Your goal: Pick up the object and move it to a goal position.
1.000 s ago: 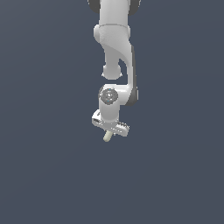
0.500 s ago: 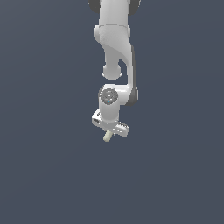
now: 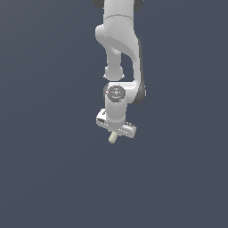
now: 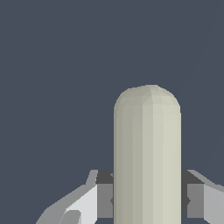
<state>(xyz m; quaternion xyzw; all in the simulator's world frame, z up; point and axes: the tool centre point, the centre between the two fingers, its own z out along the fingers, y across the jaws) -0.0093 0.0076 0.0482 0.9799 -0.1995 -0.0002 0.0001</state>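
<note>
The rod (image 3: 113, 137) is held in the gripper (image 3: 115, 132), with the jaws pinched against its two sides. This is shown most plainly in the wrist view, where the rod (image 4: 147, 153) is seen pressed between the dark pads (image 4: 104, 194) on either side and its rounded end is pointed toward the top of the picture. In the exterior view the rod is seen projecting below the gripper, tilted slightly toward that view's left, at the end of the arm (image 3: 119, 53), which is hung downward from the top of the picture.

No worktop edge, corner or other support can be made out in either view; only a plain dark background is shown, so the rod cannot be placed against anything but the gripper. Nothing is seen touching it apart from the pads.

The pick-up is judged to be done, since the rod is gripped and appears to be carried clear of any surface. No goal marker is visible in either picture, so how near the goal is cannot be told. What is left is judged to be the carrying of the rod to that position.
</note>
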